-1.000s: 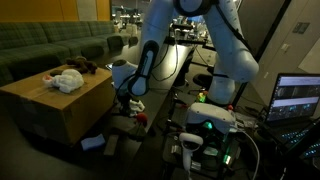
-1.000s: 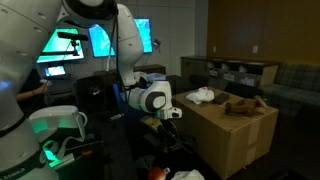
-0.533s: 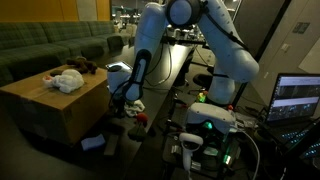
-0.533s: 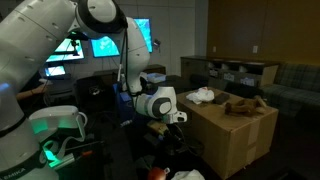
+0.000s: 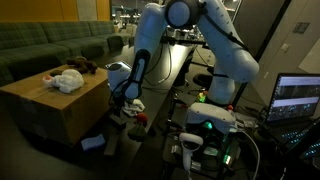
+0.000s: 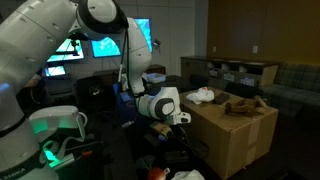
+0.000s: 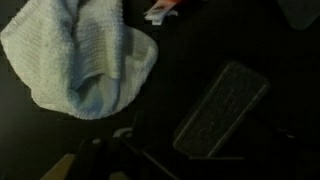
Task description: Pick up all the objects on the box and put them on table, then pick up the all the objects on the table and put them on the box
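**Cardboard box** [image 5: 60,112]: large and brown with a wide flat top, seen in both exterior views. It stood in front of a green sofa [image 5: 45,45].
- White fluffy toy [image 5: 68,81]: lay on the box top, near the middle.
- Brown plush toy [image 5: 86,67]: lay on the box top, just behind the white one on the sofa side.

**Worktop** [image 7: 285,70]: black and faintly shiny, beside the box.
- Knitted cloth [image 7: 85,55]: pale grey-blue and rounded, bunched in a soft heap on the worktop in the wrist view.
- Remote-shaped bar [image 7: 220,108]: dark, lay at a slant on the worktop, near the cloth but apart from it.
- Red toy [image 5: 140,120]: small, on the dark surface just below the arm's tip.
- Blue piece [image 5: 92,142]: flat, lay low by the foot of the box.

**End effector** [image 5: 124,104]: hung low beside the side of the box, over the worktop and above the cloth and the bar. Its fingers were dark and blurred in every view. Whether they were spread or pressed together could not be told.

**Surroundings**:
- Laptop [image 5: 300,98]: screen lit, in an exterior view.
- Bright monitors [image 6: 100,42]: stood behind the arm.
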